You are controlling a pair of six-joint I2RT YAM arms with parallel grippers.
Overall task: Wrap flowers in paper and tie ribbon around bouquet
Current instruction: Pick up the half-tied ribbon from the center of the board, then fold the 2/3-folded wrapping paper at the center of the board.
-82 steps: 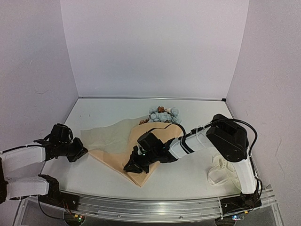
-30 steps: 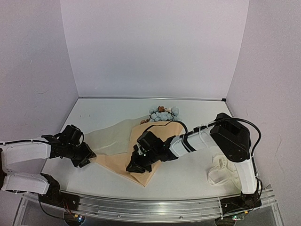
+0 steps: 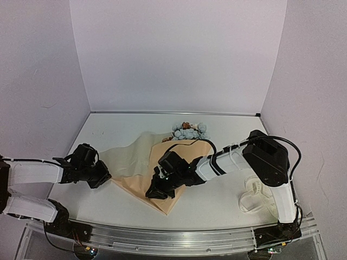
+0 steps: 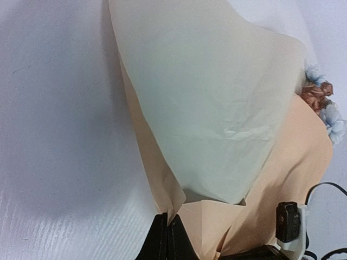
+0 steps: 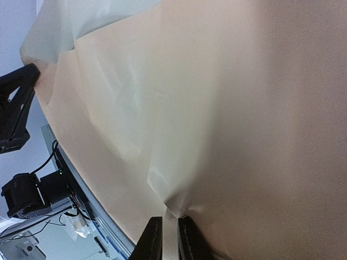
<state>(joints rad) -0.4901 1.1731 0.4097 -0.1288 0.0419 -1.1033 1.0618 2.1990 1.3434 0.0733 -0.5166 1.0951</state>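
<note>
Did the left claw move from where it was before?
Yes. The left claw slid right, away from the left wall, and now pinches the left corner of the paper.

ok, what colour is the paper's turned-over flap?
Pale beige flap, lighter than the tan paper; clearest in the left wrist view.

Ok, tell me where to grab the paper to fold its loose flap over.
Grip the paper at its left corner, coming in low from the left along the table. The pale flap lifts off the table there, so its edge stands free, while the near tip is pinched by the right end effector. The left end effector is shut on that corner.
</note>
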